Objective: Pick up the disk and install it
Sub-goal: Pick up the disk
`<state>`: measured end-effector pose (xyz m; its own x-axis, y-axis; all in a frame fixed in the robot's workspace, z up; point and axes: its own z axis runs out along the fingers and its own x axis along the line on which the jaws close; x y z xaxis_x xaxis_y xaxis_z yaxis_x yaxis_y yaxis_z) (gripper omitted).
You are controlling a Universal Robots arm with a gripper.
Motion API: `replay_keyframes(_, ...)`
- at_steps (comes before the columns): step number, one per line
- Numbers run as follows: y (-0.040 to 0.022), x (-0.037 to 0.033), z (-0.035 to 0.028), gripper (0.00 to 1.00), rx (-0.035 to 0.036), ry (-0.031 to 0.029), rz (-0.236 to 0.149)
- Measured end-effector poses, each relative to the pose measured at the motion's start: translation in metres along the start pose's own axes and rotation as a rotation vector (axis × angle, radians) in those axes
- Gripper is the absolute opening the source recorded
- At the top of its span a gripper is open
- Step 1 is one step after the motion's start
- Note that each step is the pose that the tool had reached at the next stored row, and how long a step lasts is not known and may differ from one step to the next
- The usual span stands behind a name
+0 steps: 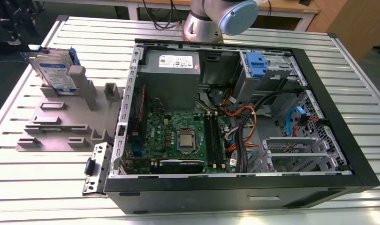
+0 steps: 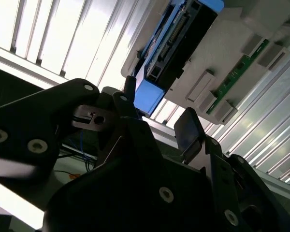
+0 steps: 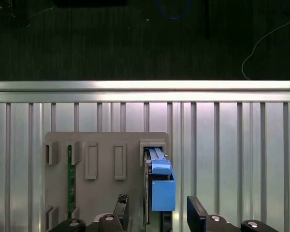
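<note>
The disk (image 1: 55,71), silver with a white-and-blue label in a blue carrier, stands on edge in a slot at the far end of a grey fixture (image 1: 58,123), on the exterior view's left. In the first wrist view I look down on the disk's top edge (image 3: 158,181) and its blue tab. My gripper (image 3: 159,215) is open above it, one dark finger (image 3: 122,210) on each side of the disk's line, not touching it. The second wrist view shows the disk (image 2: 181,36) beyond the gripper (image 2: 159,113), with the blue tab between the fingertips.
An open black computer case (image 1: 315,89) lies on the slatted metal table (image 1: 40,197). Inside are the motherboard (image 1: 180,136), a grey power supply (image 1: 172,65), a blue bracket (image 1: 257,63) at the drive bay and loose cables. A green memory stick (image 3: 71,179) sits in the fixture.
</note>
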<state>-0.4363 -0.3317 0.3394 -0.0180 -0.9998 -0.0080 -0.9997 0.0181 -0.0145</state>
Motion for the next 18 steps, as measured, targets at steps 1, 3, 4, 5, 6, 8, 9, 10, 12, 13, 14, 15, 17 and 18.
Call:
replay_keyframes(1, 0.0000, 0.0000, 0.0000, 0.59, 0.0000, 0.0000, 0.000)
replay_keyframes(3, 0.0000, 0.0000, 0.0000, 0.59, 0.0000, 0.0000, 0.000)
replay_keyframes(4, 0.0000, 0.0000, 0.0000, 0.59, 0.0000, 0.0000, 0.000)
replay_keyframes(5, 0.0000, 0.0000, 0.0000, 0.59, 0.0001, -0.0001, 0.000)
replay_keyframes(6, 0.0000, 0.0000, 0.0000, 0.59, -0.0001, -0.0001, 0.000)
replay_keyframes(8, -0.0001, 0.0000, 0.0002, 0.59, -0.0047, -0.0001, 0.000)
replay_keyframes(9, -0.0001, 0.0000, 0.0002, 0.59, -0.0085, 0.0000, 0.000)
replay_keyframes(10, 0.0000, 0.0000, 0.0004, 0.59, -0.0109, 0.0000, 0.000)
replay_keyframes(12, 0.0000, 0.0000, 0.0008, 0.59, -0.0141, 0.0001, 0.000)
replay_keyframes(13, -0.0002, 0.0000, 0.0014, 0.59, -0.0169, 0.0002, 0.000)
replay_keyframes(14, -0.0001, 0.0000, 0.0025, 0.59, -0.0196, 0.0002, 0.000)
replay_keyframes(15, -0.0001, 0.0001, 0.0038, 0.59, -0.0220, 0.0003, 0.001)
replay_keyframes(17, -0.0002, 0.0001, 0.0066, 0.59, -0.0276, 0.0004, 0.001)
replay_keyframes(18, -0.0003, 0.0001, 0.0084, 0.59, -0.0293, 0.0005, 0.001)
